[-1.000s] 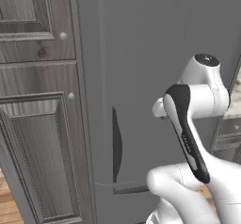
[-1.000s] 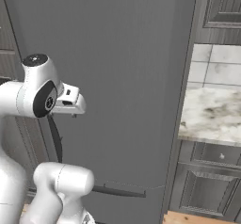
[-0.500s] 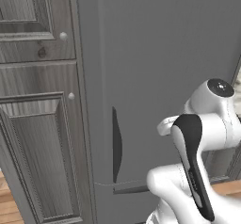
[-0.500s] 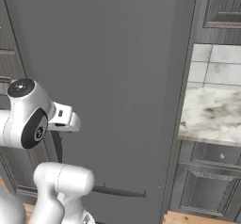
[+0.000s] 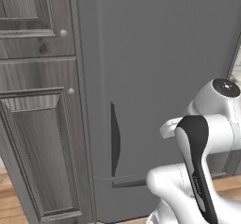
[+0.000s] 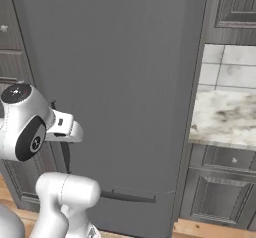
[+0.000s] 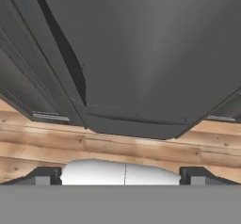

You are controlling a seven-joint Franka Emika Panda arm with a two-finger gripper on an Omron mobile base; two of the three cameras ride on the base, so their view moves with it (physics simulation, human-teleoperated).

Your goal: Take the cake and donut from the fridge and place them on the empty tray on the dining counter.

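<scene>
1. In the left base view, the fridge (image 5: 160,77) stands shut straight ahead, its dark handle (image 5: 115,138) low on the door beside the wood cabinet (image 5: 37,124). Cake and donut are presumably inside, hidden. Judged step: the very start, door not yet opened. The arm (image 5: 202,157) sits folded, well short of the handle.
2. In the right base view, same closed fridge, with a marble counter (image 6: 225,117) to its right and the arm low at left. Next move likely calls for reaching to the handle and pulling the door.
3. In the hand view, the camera looks down the door to the wood floor (image 7: 117,143). The gripper (image 7: 120,175) is spread wide, fingertips far apart at the bottom, holding and touching nothing.
</scene>
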